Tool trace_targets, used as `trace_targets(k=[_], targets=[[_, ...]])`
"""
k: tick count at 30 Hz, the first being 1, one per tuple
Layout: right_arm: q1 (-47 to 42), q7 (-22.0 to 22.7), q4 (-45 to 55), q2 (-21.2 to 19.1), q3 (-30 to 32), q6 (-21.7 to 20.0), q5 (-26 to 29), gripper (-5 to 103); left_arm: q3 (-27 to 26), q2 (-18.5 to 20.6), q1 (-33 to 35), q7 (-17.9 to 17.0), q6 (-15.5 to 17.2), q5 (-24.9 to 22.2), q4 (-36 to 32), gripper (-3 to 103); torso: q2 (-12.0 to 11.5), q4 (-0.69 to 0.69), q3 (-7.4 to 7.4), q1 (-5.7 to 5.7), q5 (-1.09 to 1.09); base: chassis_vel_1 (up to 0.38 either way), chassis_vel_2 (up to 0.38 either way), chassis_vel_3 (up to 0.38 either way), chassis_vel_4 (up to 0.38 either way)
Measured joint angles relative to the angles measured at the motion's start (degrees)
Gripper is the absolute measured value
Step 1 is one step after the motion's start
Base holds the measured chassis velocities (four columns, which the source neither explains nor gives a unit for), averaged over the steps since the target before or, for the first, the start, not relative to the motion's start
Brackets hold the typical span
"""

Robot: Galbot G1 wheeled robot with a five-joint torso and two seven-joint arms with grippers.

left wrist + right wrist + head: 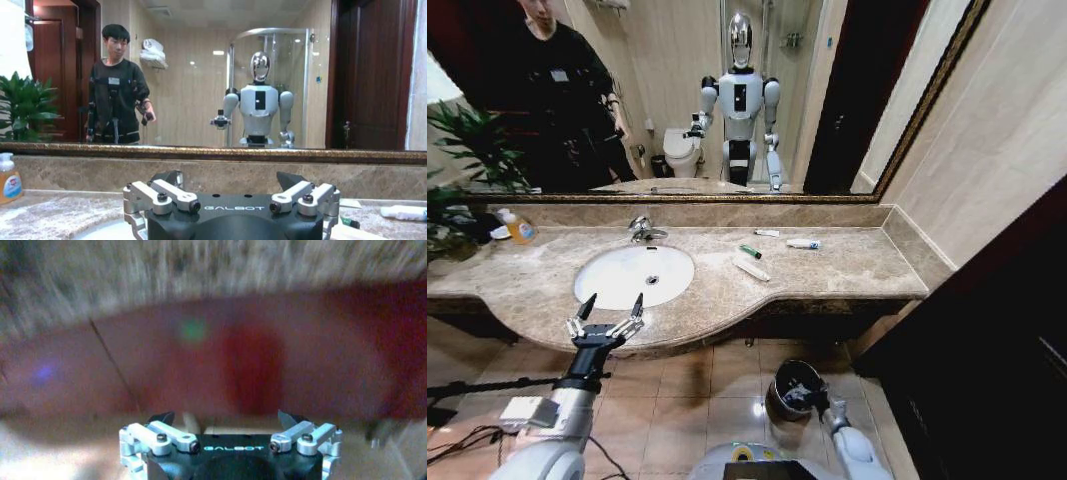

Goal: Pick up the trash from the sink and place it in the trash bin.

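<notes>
While my left gripper (608, 308) hangs wide open and empty at the sink's (634, 275) front rim, right gripper (805, 397) low over the trash bin (784, 392), fingers spread, trash (751, 270) lying on the marble counter (847, 265).

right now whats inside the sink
The sink basin looks bare: only the central drain shows. The trash lies on the counter beside it. The left gripper, open, covers part of the near rim.
</notes>
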Motion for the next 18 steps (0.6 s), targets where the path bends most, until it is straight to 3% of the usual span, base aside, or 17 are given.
trace_targets(k=[7,12,16,18], targets=[[-15.9,0.4,26.5,-4.8,4.6,-1.8,11.2,100,0.0,0.0,0.0,0.0,0.0,0.0,0.0,100,0.0,-0.02,0.00,0.00,0.02,0.000,0.000,0.000,0.000],[-20.8,0.5,38.5,-5.4,7.6,-1.9,13.1,100,0.0,0.0,0.0,0.0,0.0,0.0,0.0,100,0.0,-0.01,0.00,-0.01,0.01,0.000,0.000,0.000,0.000],[-20.6,1.1,46.6,-5.9,8.6,-5.3,13.6,100,0.0,0.0,0.0,0.0,0.0,0.0,0.0,100,0.0,-0.01,0.00,0.00,-0.01,0.000,0.000,0.000,0.000],[-16.8,2.2,50.4,-6.9,7.4,-10.5,14.2,100,0.0,0.0,0.0,0.0,0.0,0.0,0.0,100,0.0,-0.01,0.00,-0.01,0.00,0.000,0.000,0.000,0.000]])
